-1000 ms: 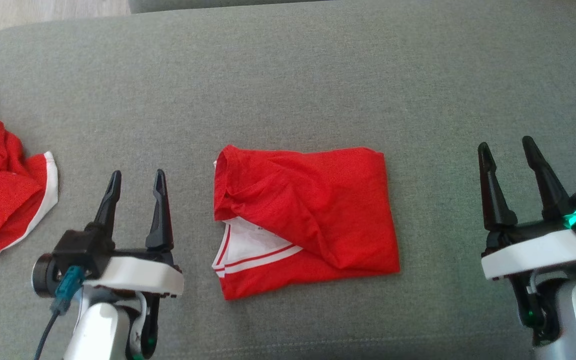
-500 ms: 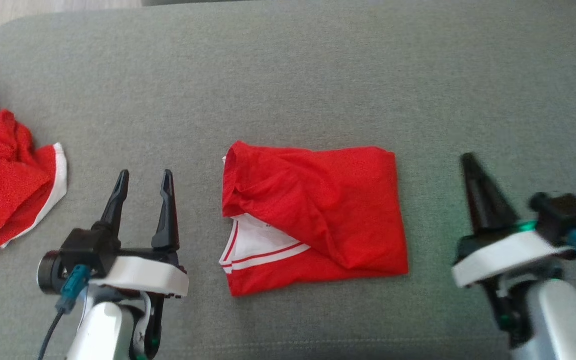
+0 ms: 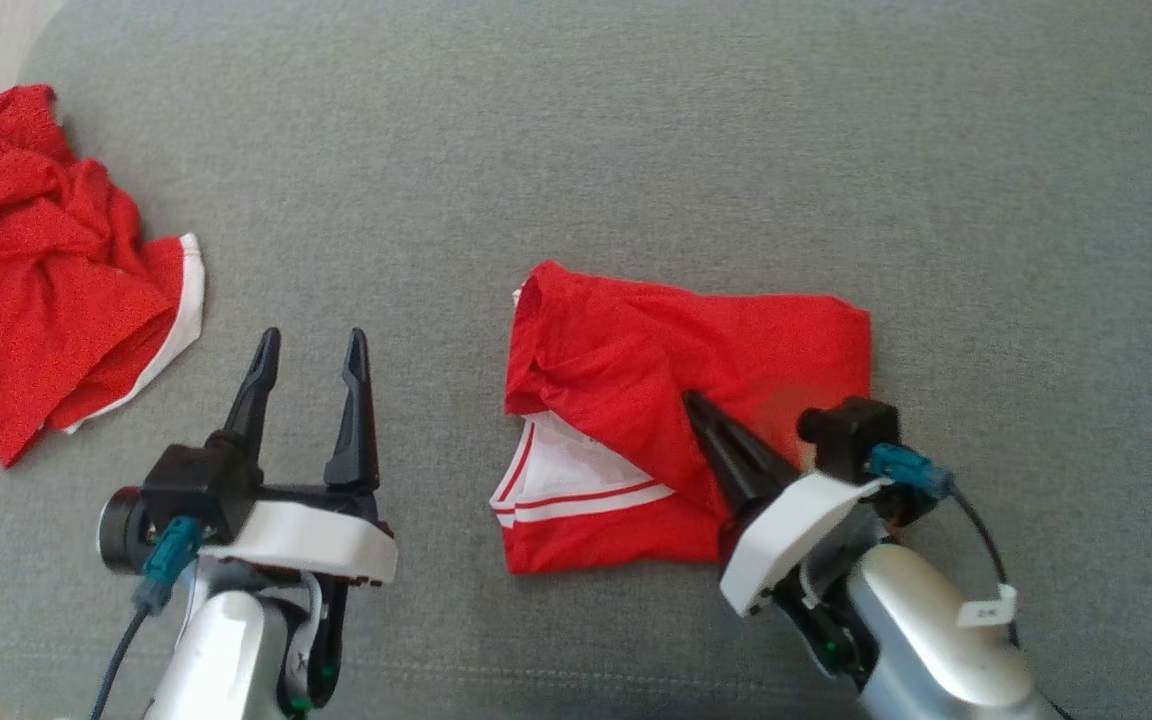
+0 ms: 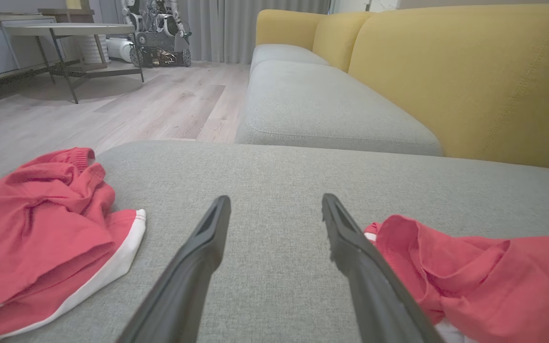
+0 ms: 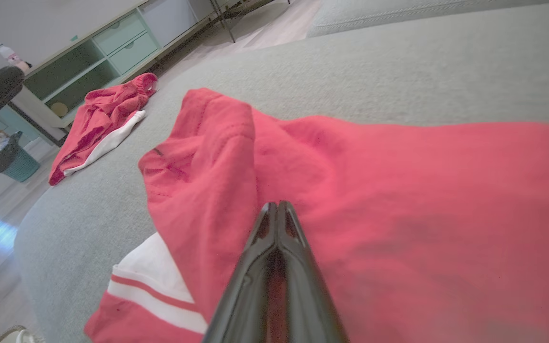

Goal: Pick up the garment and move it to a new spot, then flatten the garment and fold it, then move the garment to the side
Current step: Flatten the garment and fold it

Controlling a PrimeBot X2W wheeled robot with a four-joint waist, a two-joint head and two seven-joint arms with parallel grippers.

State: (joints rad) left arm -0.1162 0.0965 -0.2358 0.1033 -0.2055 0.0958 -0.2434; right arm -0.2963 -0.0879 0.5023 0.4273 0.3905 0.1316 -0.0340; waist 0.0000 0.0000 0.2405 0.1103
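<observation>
My right gripper point(image 3: 694, 402) has swung in from the right edge of the scene, and its two long dark fingers have come together on the way. It now lies over the near right part of the folded red cloth garment with the white, red-striped collar point(image 3: 736, 345). The head camera has turned as well, so the whole picture has slid. The garment itself has not been dragged.

In the right wrist view the gripper point(image 5: 277, 206) shows fingers pressed flat against each other. Their tip rests on the red fabric beside a raised fold. I see no cloth between them, so I judge this a closed poke or press, not a pinch.

My left gripper point(image 3: 313, 340) hovers at the near left with its fingers wide apart, holding nothing.

The garment lies folded into a rough rectangle in the middle of the grey woven sofa cushion point(image 3: 636, 150), collar facing near left. A second crumpled red garment with a white hem point(image 3: 46, 260) sits well apart at the far left.

I take it folding is done, and the closed fingers are there to smooth the garment or nudge it aside.
</observation>
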